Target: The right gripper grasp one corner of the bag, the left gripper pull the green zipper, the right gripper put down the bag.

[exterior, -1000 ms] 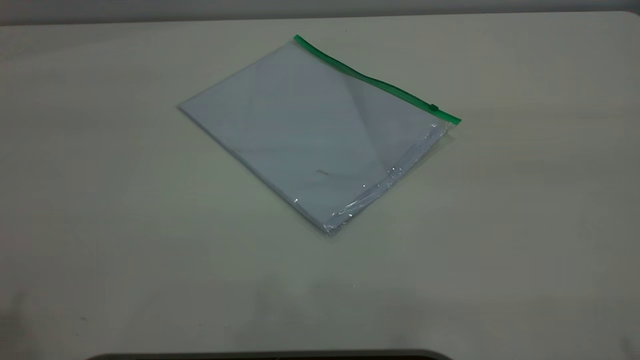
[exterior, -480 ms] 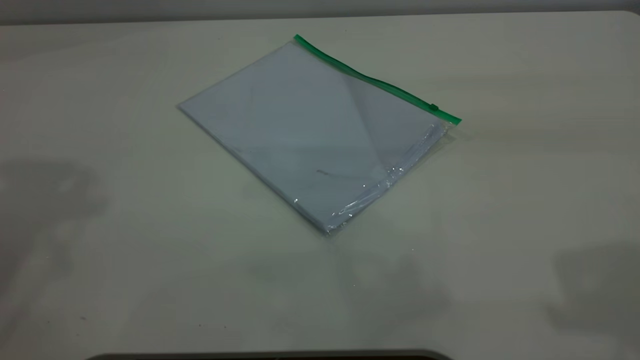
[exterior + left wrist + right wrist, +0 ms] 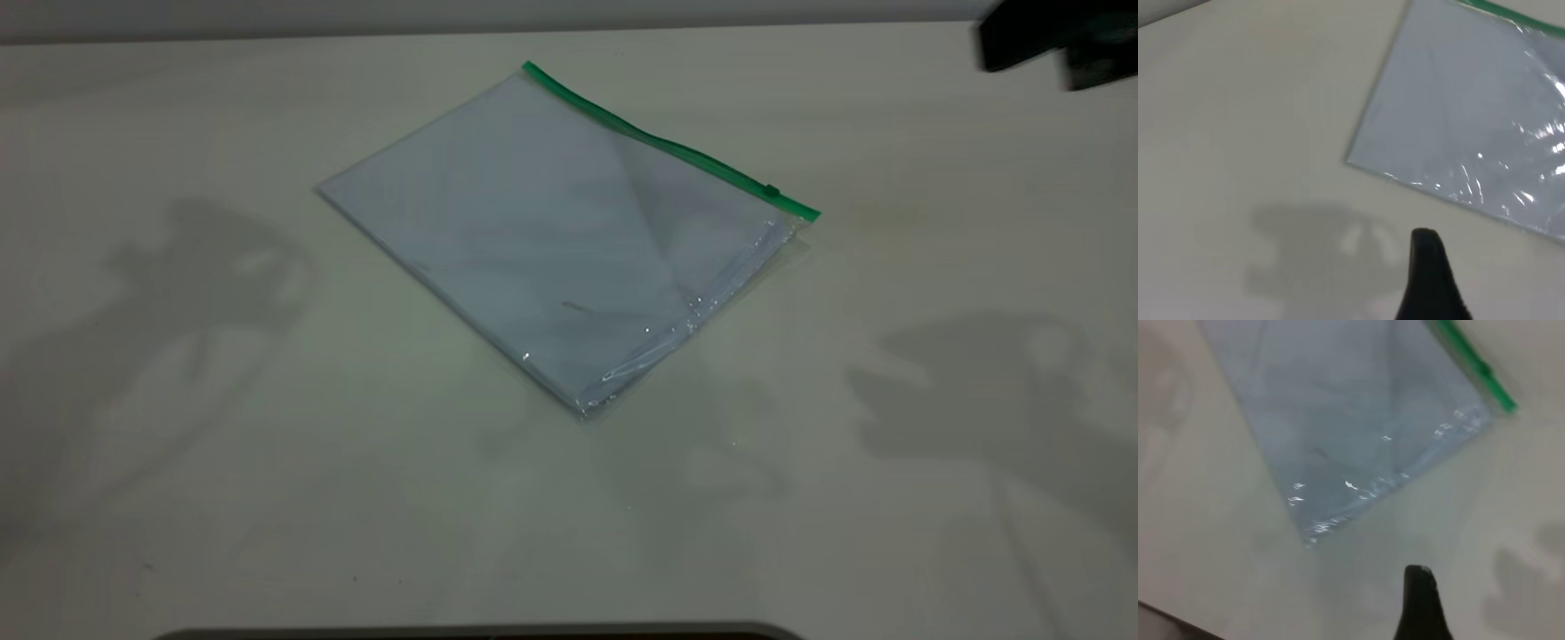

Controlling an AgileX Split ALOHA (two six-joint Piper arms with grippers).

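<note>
Since the earlier frames, arm shadows have spread over the table [image 3: 178, 498] on both sides, and a dark piece of the right arm has come in at the far right edge. Each wrist view shows only one black finger of its tool, the left tool [image 3: 1431, 280] and the right tool [image 3: 1421, 603], so I cannot tell how wide either stands. Both hang above the table, apart from the bag [image 3: 551, 231]. The bag lies flat mid-table, turned diamond-wise, untouched. It looks light, limp and slick, so a pinch on the corner [image 3: 805, 213] where the zipper [image 3: 667, 142] ends seems best, beside the slider [image 3: 772, 190]. The table is plain and pale; a wall runs behind.
</note>
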